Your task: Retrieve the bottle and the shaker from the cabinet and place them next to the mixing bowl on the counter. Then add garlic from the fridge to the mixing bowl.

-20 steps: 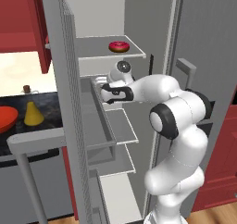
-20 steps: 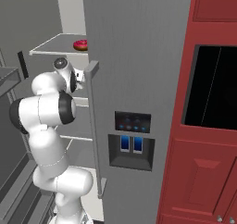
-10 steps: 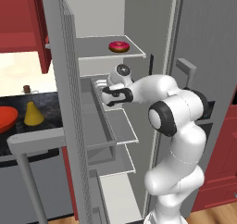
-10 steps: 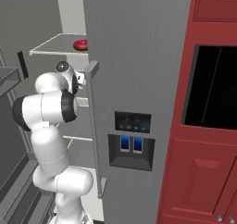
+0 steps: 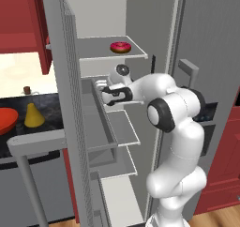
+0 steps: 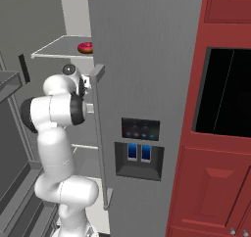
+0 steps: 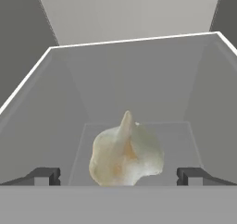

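Left base view: the arm reaches into the open fridge (image 5: pixel 154 43); bottle (image 5: pixel 32 115) and bowl (image 5: pixel 6 120) already stand on the counter (image 5: pixel 47 109), so the garlic step is in hand.

Right base view: the arm enters beside the door.

Hand view: the gripper (image 7: pixel 118 176) is spread wide, the garlic (image 7: pixel 126 156) lying in a bin between the fingertips, untouched. Next: advance slightly and close.

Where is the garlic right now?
In the hand view the garlic lies in a grey fridge bin, centred between the open claw fingertips, one shelf below the doughnut.
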Available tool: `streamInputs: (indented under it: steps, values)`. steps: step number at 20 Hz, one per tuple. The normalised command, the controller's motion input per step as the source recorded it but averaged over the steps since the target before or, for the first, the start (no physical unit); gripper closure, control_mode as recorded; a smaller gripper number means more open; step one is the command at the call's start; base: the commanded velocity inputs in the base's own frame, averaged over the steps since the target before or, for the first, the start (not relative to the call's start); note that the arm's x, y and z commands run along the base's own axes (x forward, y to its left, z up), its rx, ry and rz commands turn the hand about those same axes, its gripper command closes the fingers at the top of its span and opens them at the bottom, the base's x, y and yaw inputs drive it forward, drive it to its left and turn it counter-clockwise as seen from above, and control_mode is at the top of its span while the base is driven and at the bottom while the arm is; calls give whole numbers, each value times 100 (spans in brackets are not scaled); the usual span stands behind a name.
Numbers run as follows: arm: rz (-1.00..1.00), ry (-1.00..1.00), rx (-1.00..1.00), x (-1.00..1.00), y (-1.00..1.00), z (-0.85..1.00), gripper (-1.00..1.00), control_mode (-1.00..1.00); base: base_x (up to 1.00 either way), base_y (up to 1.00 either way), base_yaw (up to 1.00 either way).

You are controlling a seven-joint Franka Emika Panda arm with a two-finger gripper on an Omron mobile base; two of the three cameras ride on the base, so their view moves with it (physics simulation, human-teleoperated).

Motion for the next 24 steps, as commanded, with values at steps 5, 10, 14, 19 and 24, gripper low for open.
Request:
streamInputs:
  steps: [5,10,14,19,24]
  values:
    - [0,4,0,11,4,-5,-100,-100,0,0,0]
    - [0,2,0,13,4,-18,-100,-100,0,0,0]
    - [0,1,0,18,4,-13,-100,-100,0,0,0]
    - [0,2,0,17,5,-10,-100,-100,0,0,0]
    - [0,2,0,15,2,-14,-100,-100,0,0,0]
